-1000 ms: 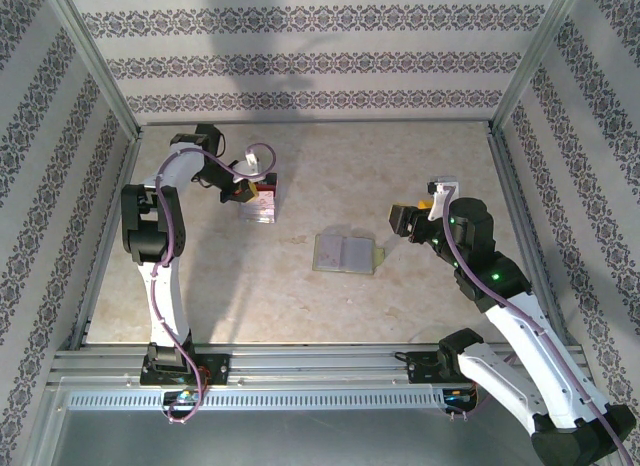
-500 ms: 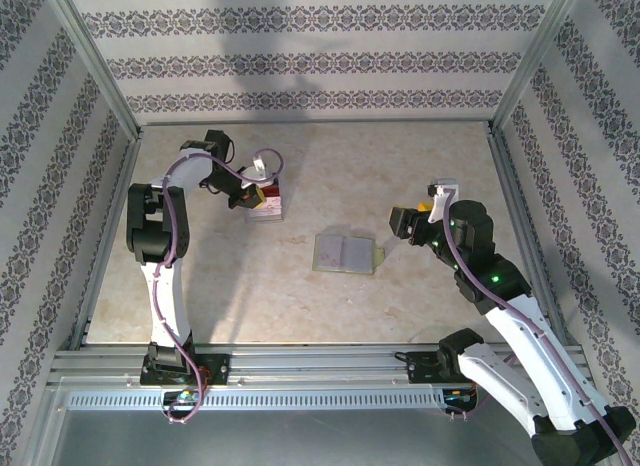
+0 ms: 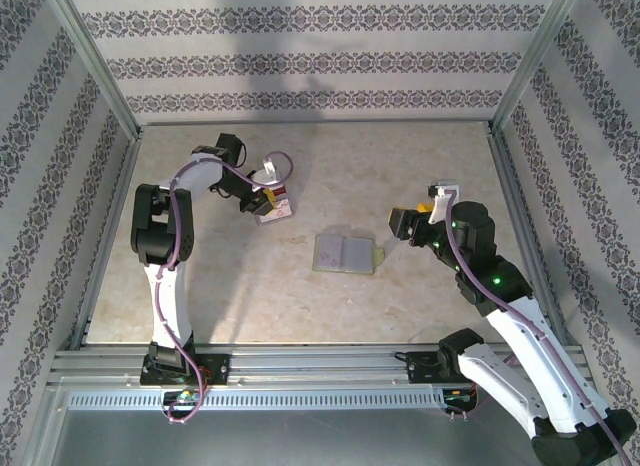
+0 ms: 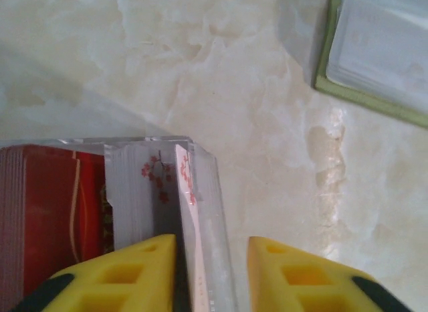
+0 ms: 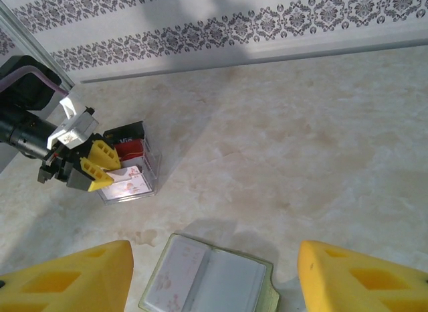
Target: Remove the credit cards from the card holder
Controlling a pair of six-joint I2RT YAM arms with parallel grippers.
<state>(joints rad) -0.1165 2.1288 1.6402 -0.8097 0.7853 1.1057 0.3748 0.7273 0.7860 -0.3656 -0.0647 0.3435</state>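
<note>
1. A pale marbled table [image 3: 250,306] stands inside walls [image 3: 300,61] papered in grey damask stripes, with a metal frame [image 3: 300,364] along the near edge.
2. The left arm [image 3: 158,241] rises from its base, bends at the elbow and reaches right. Its wrist is tipped down over a clear box [image 3: 272,208] that sits left of the table's centre.
3. The left gripper [image 4: 210,265] has its jaws parted a little, with its fingers on either side of an upright pale card printed with red blossoms. The card lies against one finger and a gap shows at the other, so nothing is pinched.
4. The right arm [image 3: 490,276] stretches forward and leans left, with its wrist high, just right of the card holder [image 3: 345,253].
5. The right gripper [image 5: 214,258] stands wide open and empty above the holder.
6. Count: two arms, one clear box, and one card holder lying open and flat mid-table with two leaves showing.
7. The credit cards [image 5: 132,151] stand on edge in the box as a red batch and a pale batch. Their number cannot be told.
</note>
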